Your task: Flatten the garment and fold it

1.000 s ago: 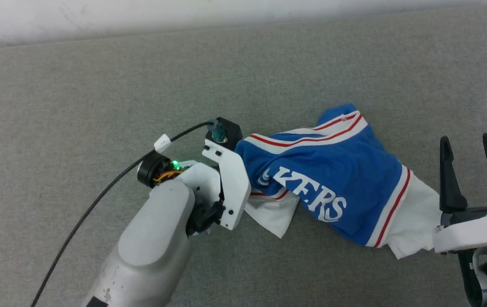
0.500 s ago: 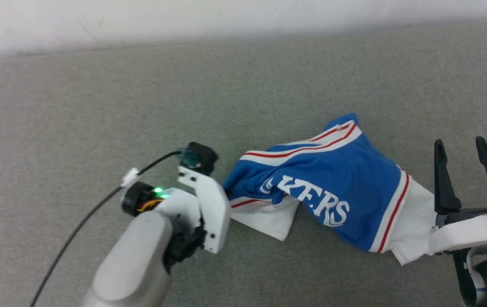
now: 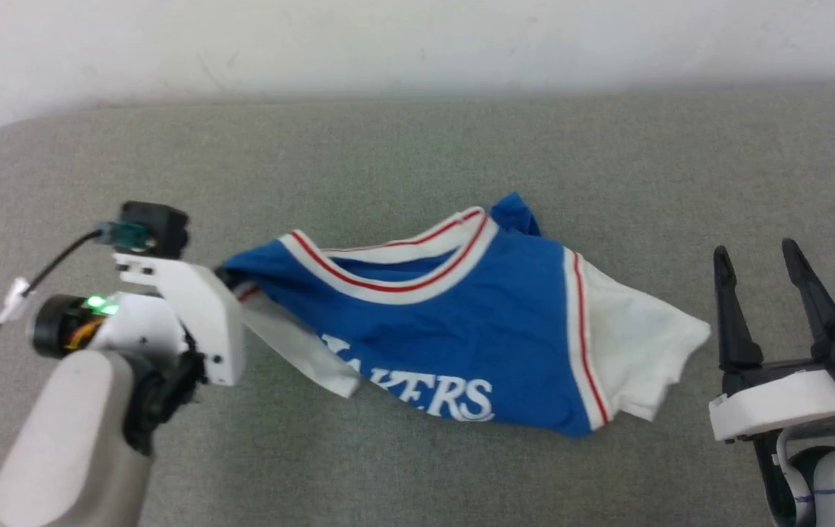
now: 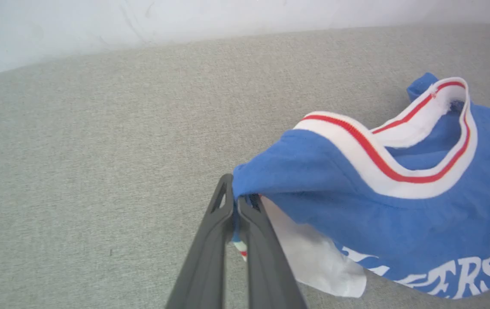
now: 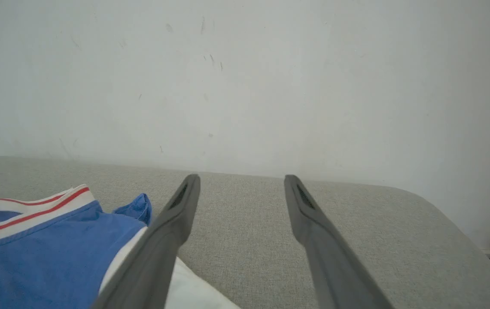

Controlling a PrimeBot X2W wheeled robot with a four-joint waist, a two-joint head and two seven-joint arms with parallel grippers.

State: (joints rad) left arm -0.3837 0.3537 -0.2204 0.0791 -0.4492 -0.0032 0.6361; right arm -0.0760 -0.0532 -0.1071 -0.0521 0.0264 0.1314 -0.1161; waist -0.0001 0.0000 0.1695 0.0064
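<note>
- Lying partly spread on the grey tabletop [image 3: 388,146], below a pale wall [image 3: 388,44]: the garment [image 3: 461,322], blue chest up, striped collar toward the wall, white lettering along the nearer edge.
- Pinched at one blue shoulder corner by the left fingers [image 4: 208,249], closed tight, with just a sliver of blue cloth and striped trim between them.
- Pulled into a point at that pinch, a white sleeve hanging loose just beneath and beside the closed tips.
- At the opposite end, the other white sleeve resting on the tabletop, its outer edge turned toward the right fingers [image 3: 728,315].
- Spread wide apart there, tips up, gripping nothing.
- Near that sleeve's edge, yet clear of it in the head view.
- In the right wrist view, white cloth running behind the base of one finger [image 5: 163,240]; touching or not, cannot tell.
</note>
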